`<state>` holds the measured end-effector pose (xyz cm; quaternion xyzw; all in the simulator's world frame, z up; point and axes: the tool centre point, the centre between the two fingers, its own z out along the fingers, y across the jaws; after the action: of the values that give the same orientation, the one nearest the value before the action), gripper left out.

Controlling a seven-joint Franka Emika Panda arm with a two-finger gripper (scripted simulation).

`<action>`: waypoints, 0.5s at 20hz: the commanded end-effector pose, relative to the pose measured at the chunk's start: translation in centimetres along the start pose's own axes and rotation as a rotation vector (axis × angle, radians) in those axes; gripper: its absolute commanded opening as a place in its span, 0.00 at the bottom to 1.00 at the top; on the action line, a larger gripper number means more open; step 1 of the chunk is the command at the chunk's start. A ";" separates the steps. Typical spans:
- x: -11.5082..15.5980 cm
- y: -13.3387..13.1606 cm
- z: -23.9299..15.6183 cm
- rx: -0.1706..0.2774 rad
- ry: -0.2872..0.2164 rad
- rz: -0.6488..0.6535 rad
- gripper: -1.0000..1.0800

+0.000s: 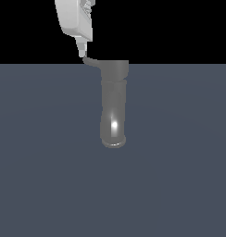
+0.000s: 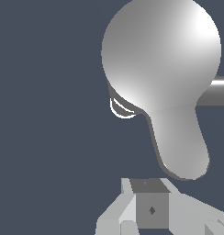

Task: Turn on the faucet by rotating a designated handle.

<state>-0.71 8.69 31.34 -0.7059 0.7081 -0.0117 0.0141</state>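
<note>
Blue-grey floor [image 1: 40, 185]; faucet [image 1: 114, 106] upright, fingers [image 1: 82, 48] at handle [image 1: 91, 60] tip.

You see a white, blocky gripper [image 1: 84, 52] with a glossy rounded housing that narrows to a small stepped fingertip; in the wrist view its pale grey angular finger [image 2: 150, 206] shows flat facets and a darker square face marked with a small diamond

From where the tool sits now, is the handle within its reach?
Probably yes. The tool sits right at the tip of the handle, which juts sideways from the faucet, and nothing shows between them. Actual contact can't be confirmed.
</note>
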 end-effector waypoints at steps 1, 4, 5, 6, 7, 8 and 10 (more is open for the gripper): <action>0.4 1.5 1.2 -0.031 0.003 0.009 0.00; 0.4 2.2 1.4 -0.035 0.004 0.013 0.00; 0.0 1.1 -0.1 0.002 0.001 0.005 0.00; 0.1 1.3 0.0 0.000 0.001 0.006 0.00; 0.3 1.6 0.1 -0.001 0.001 0.006 0.00; 0.5 1.9 0.1 -0.003 0.001 0.006 0.00; 0.8 2.5 0.2 -0.006 0.002 0.007 0.00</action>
<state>-2.54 8.71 31.41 -0.7066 0.7073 -0.0136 0.0171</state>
